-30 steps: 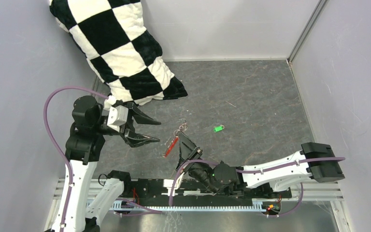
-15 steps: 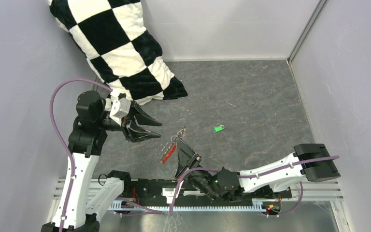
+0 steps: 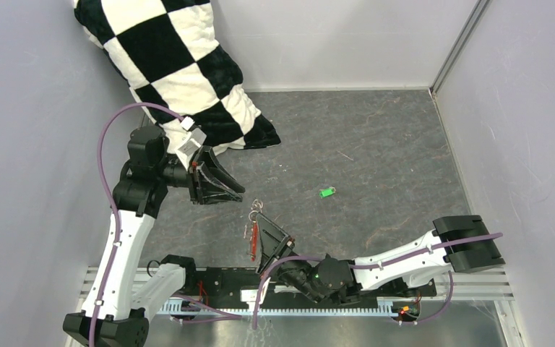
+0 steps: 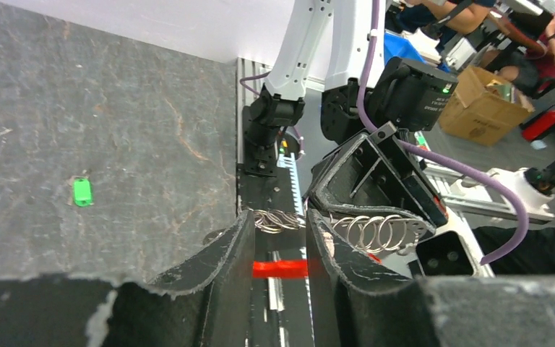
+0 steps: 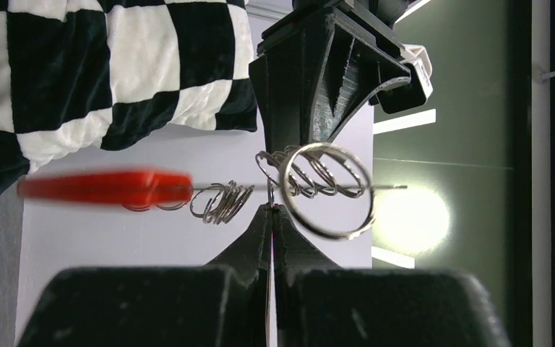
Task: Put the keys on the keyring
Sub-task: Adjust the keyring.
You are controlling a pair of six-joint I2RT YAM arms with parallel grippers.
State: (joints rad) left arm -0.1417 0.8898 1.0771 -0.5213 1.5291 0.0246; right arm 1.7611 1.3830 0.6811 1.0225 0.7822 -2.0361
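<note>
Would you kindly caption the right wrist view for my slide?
Right gripper pinching the keyring mid-chain, between red tag and large ring, left gripper beyond.

One green key (image 3: 326,192) tag lies on the one bench (image 3: 376,137). There is one keyring (image 3: 254,237), carrying one red tag (image 5: 108,186) (its small coiled links overlap too much to count). One black-and-white checkered cushion (image 3: 181,79) sits at the back. There are two arms, each with one gripper: the left gripper (image 3: 237,194) and the right gripper (image 3: 262,219).
</note>
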